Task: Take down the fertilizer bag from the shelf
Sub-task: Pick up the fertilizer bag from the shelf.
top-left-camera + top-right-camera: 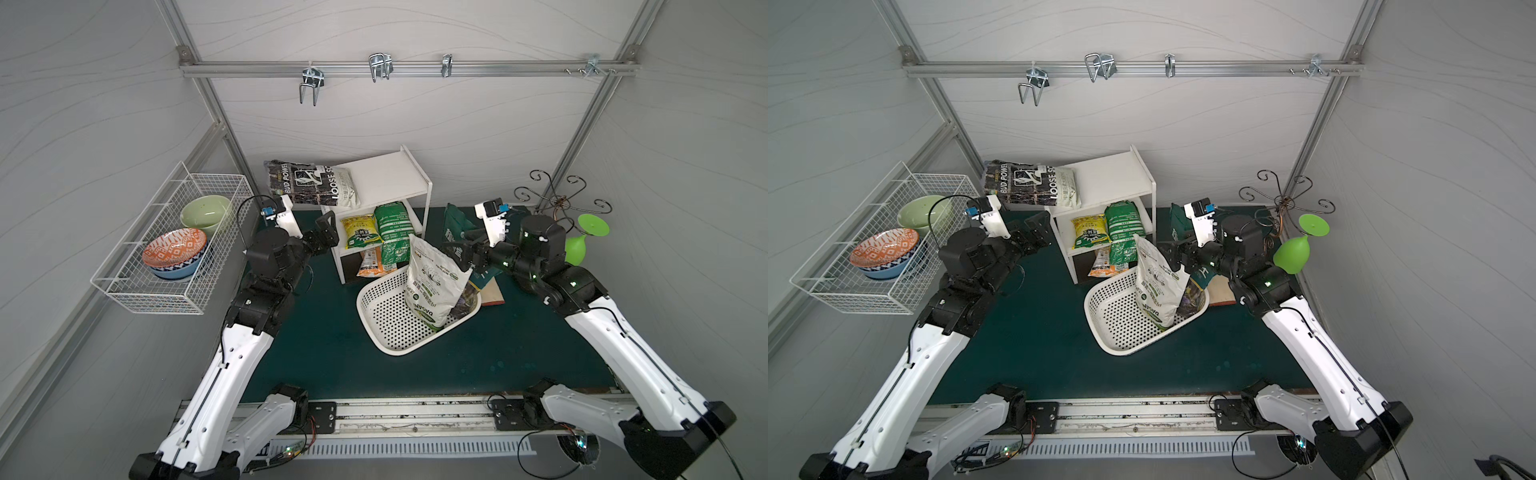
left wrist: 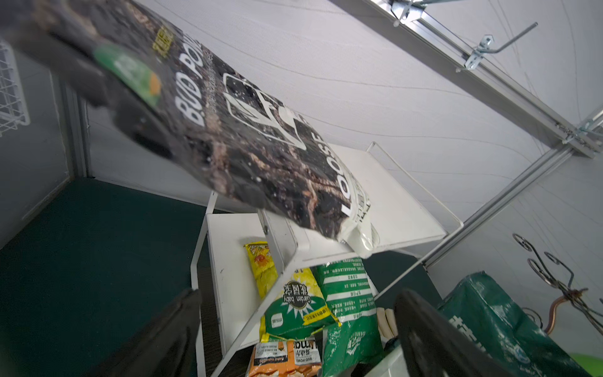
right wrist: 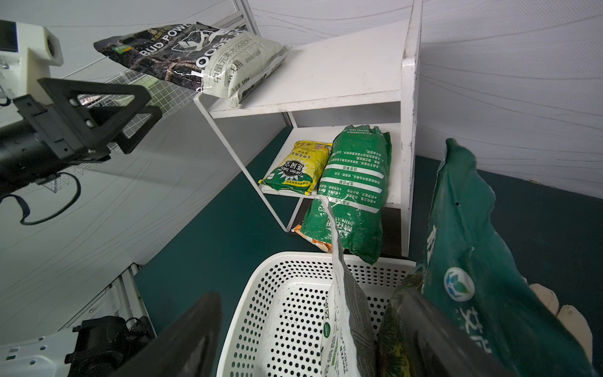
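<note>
The dark green matte counter (image 1: 332,353) carries the shelf (image 1: 395,178), a small white rack of flat painted boards on thin metal legs, standing against the back wall. In front of it lies a white perforated plastic basket (image 1: 374,307) with a stiff white bag (image 1: 432,282) standing on end inside. The fertilizer bag (image 1: 309,183) lies flat on the shelf's top board. It is a plump, glossy pouch, dark and soil-printed with a white end. Its long axis runs along the board, and its dark end overhangs the shelf's left side, out toward the left arm. I judge the left arm much the nearer: the bag lies above and just behind the left hand (image 1: 323,230), whose black jaws stand wide and empty, and in the left wrist view the overhanging end looms close overhead. The right hand (image 1: 459,250) is well apart from that bag, raised above the basket. Its jaws are also spread wide, with the white bag's thin upper edge between them, not pinched. A crinkled green bag (image 1: 392,232) and a smaller yellow one (image 1: 361,232) rest on the middle board.
</note>
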Tool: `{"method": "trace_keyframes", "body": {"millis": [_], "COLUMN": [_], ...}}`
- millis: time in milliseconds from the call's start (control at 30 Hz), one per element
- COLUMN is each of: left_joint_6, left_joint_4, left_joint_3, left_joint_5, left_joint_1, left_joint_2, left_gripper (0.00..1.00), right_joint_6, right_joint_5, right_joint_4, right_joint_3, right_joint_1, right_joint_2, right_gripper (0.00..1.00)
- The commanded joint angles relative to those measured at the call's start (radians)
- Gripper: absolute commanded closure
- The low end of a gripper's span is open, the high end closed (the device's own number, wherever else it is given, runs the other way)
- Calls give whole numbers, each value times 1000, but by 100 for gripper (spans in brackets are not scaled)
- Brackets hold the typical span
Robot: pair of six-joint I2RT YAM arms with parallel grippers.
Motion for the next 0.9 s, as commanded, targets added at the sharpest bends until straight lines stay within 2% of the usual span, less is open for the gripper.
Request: {"method": "trace_keyframes", "body": {"millis": [0,200,433,500,567,867], "left_joint_6": [-66,-111,-220,-234,-233,-230], "left_joint_4": [109,210,283,319,357,412], "left_joint_3": [64,67,99,96,96,138], "left_joint_5": [19,10,92,101,123,274], "left_joint_1": [37,91,171,175,176,176], "left_joint_2": [36,66,147,160,169,149], "left_gripper": [4,7,30,44,99,100], "right_joint_6": [-13,-19,-42,-45,-47,-49], "right_joint_5": [-8,2,28,34,35,36], "right_joint_4": [-17,9,-4,-8,-11,-5], "right_joint_3": [40,18,9,7,5,3], "right_joint_1": [-3,-4,-4,-4,-4,-4], "right_joint_2": [1,1,-20,-25,-28,-20], "right_gripper": [12,12,12,12,12,12]}}
